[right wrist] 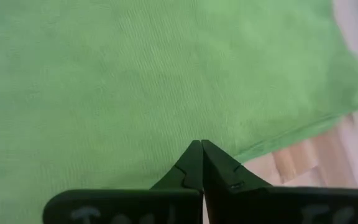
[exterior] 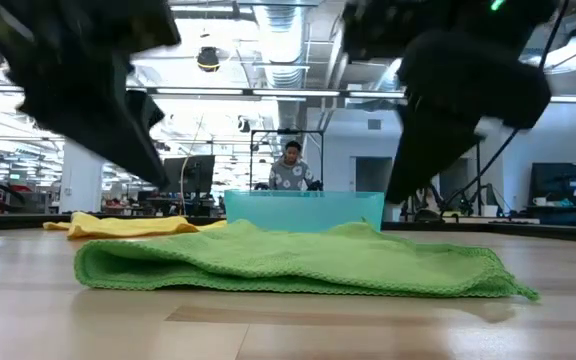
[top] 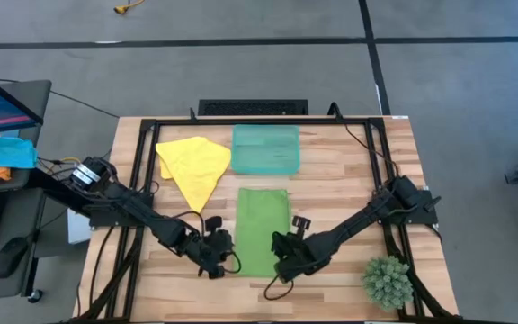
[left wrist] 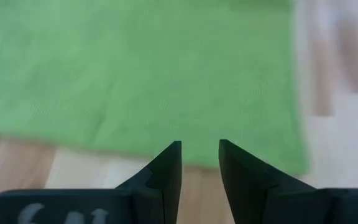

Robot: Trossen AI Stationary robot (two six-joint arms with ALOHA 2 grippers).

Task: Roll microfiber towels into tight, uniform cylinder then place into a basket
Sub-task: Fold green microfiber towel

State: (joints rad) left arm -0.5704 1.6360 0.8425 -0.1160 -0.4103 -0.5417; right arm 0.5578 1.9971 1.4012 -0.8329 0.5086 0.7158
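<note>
The lime green towel [top: 262, 229] lies flat on the table as a long folded strip, and it also shows in the low view [exterior: 288, 265]. The yellow towel [top: 194, 166] lies crumpled at the far left, beside the teal basket [top: 265, 148]. My left gripper [left wrist: 200, 147] is slightly open and hovers over bare wood just off the green towel's near left edge [left wrist: 135, 146]. My right gripper [right wrist: 201, 146] is shut and hovers over the green towel's near right part. In the low view both grippers hang clear above the cloth.
A small green potted plant [top: 388, 281] stands at the table's near right corner. A black frame [top: 241, 121] runs around the table top. Cables trail by the grippers near the front edge. A person [exterior: 292, 165] sits in the room beyond the table.
</note>
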